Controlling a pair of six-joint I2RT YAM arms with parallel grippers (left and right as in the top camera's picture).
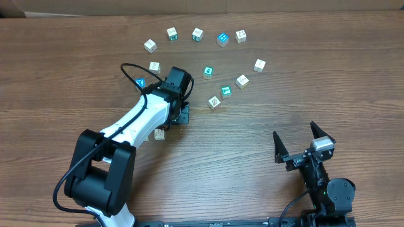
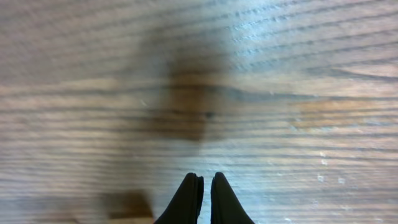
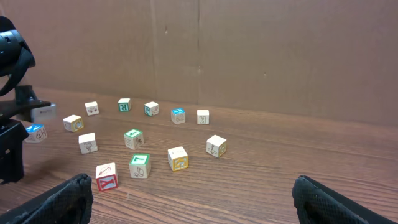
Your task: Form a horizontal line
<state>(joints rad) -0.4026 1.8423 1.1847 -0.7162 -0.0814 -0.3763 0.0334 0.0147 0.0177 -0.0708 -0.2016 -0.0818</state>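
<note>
Four cubes lie in a slanting row right of centre: a white cube (image 1: 214, 102) (image 3: 107, 177), the green "L" cube (image 1: 226, 91) (image 3: 139, 165), a pale yellow cube (image 1: 242, 81) (image 3: 178, 158) and another white cube (image 1: 259, 65) (image 3: 216, 145). My left gripper (image 1: 182, 115) (image 2: 204, 178) points down at the wood just left of that row. It is shut, with nothing between its fingers, and only bare table shows under it. My right gripper (image 1: 295, 131) (image 3: 191, 180) stands open at the near right, well short of the cubes.
A teal-green cube (image 1: 207, 72) sits above the row. More cubes arc along the back, among them a blue one (image 1: 222, 39). Another blue cube (image 1: 140, 82) and a tan cube (image 1: 160, 133) lie beside my left arm. A cardboard wall (image 3: 249, 56) backs the table.
</note>
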